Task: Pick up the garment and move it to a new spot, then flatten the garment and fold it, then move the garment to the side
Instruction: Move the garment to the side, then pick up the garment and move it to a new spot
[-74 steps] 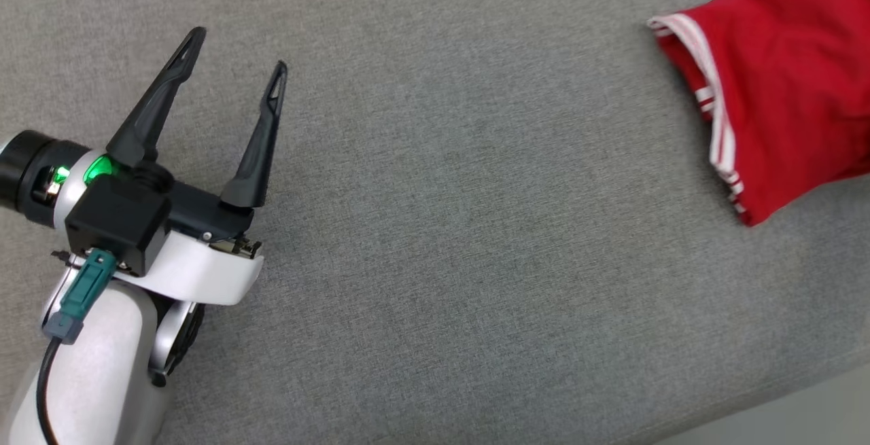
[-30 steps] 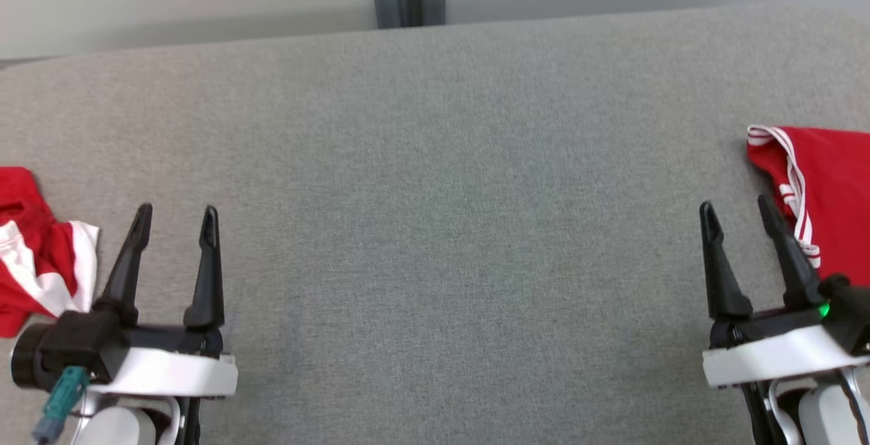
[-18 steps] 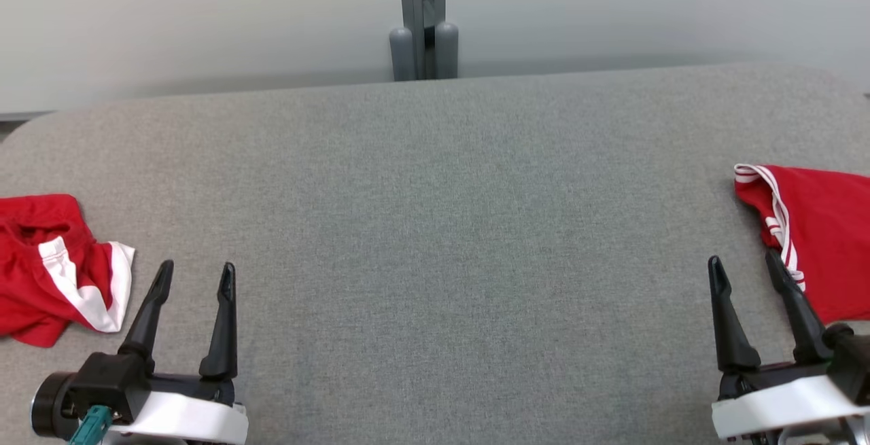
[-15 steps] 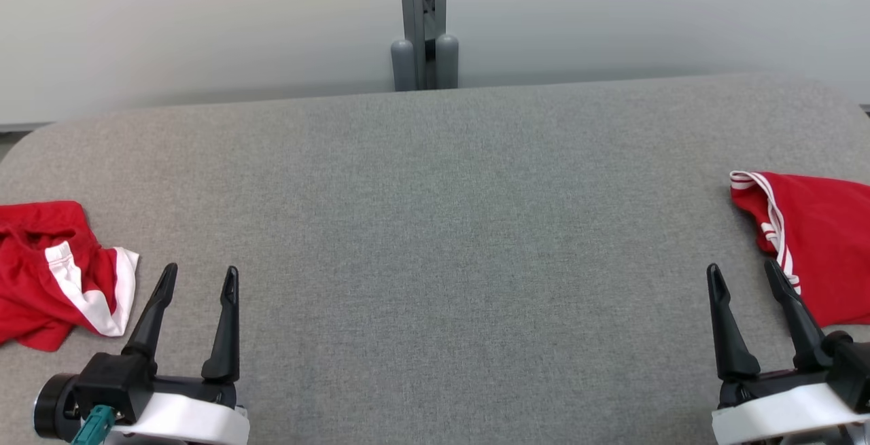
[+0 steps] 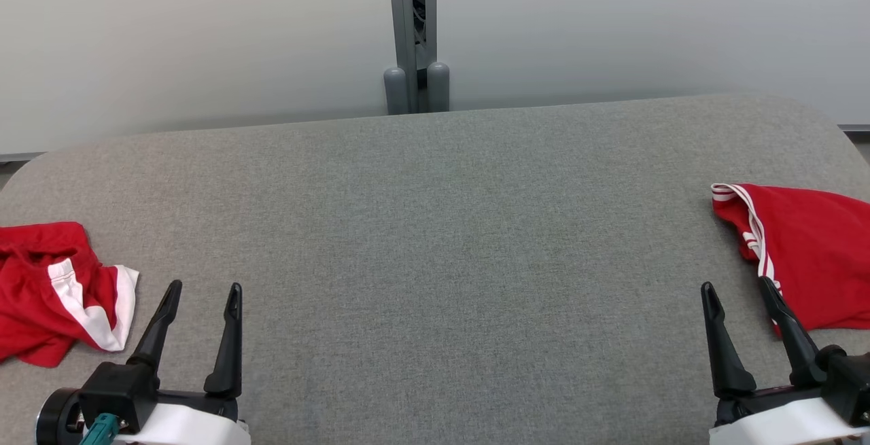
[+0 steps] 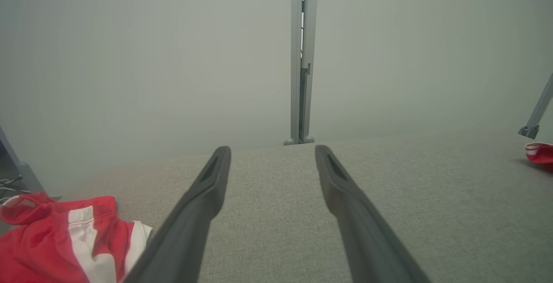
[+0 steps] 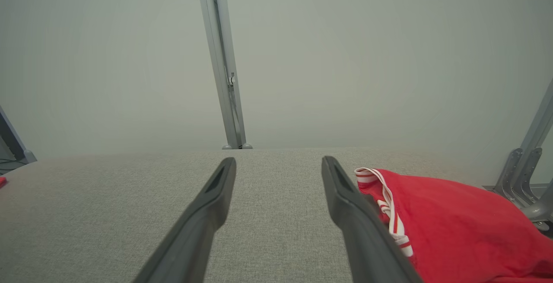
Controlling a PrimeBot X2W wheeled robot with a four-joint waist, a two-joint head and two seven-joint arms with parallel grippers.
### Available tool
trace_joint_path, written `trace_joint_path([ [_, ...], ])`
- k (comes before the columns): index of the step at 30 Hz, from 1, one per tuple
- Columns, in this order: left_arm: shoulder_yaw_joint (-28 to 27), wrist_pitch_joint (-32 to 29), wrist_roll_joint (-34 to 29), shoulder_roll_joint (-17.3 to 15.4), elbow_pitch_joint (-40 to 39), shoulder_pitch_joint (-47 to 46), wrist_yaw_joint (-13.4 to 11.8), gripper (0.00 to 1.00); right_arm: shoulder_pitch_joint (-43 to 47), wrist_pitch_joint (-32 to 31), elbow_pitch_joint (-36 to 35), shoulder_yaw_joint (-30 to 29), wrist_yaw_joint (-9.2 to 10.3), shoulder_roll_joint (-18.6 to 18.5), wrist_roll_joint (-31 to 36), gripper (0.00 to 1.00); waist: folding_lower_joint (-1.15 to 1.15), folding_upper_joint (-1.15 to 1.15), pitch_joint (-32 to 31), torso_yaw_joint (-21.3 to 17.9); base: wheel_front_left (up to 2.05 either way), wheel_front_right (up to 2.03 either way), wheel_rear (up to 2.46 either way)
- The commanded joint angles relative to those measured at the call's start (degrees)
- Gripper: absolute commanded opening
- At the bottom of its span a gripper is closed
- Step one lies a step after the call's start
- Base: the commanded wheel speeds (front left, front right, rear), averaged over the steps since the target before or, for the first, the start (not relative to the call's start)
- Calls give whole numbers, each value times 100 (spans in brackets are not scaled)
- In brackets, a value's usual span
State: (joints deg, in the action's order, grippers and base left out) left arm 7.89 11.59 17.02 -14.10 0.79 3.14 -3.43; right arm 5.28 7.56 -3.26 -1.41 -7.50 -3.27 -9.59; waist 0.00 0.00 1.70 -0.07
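The crumpled red garment with white panels [image 5: 58,289] lies bunched at the 9 o'clock edge of the grey fabric surface [image 5: 435,241]. It looks like the piece to pick up, since the neat red garment with white striped trim [image 5: 812,255] at 3 o'clock seems folded and set aside.

Your left hand [image 5: 205,287] has its 2 fingers spread wide with nothing between them. The bundle sits just beside it at its 9 o'clock, not touching. Your right hand [image 5: 736,284] is likewise spread and empty, with the striped piece close at its 1 o'clock. I cannot tell whether its outer finger brushes that cloth.

Swing the left hand toward 9 o'clock and tilt the fingers down. Pinch a raised fold near the white panel rather than a flat layer, so you don't clamp the surface cover. Lift until the whole bundle hangs free, then carry it to the bare middle. Keep the right hand off the striped piece.
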Motion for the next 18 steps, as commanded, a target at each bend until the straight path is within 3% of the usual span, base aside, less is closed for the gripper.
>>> trace_joint_path([
  [1, -1, -14, 17, -45, -11, -13, -33, 100, 32, -26, -40, -14, 1, 5, 21, 100, 0, 0, -2, -4, 0, 0, 0],
  [18, 66, -78, 94, -49, 86, -10, -109, 100, 67, -47, 86, 5, 1, 25, -72, 100, 0, 0, -158, -47, 0, 0, 0],
])
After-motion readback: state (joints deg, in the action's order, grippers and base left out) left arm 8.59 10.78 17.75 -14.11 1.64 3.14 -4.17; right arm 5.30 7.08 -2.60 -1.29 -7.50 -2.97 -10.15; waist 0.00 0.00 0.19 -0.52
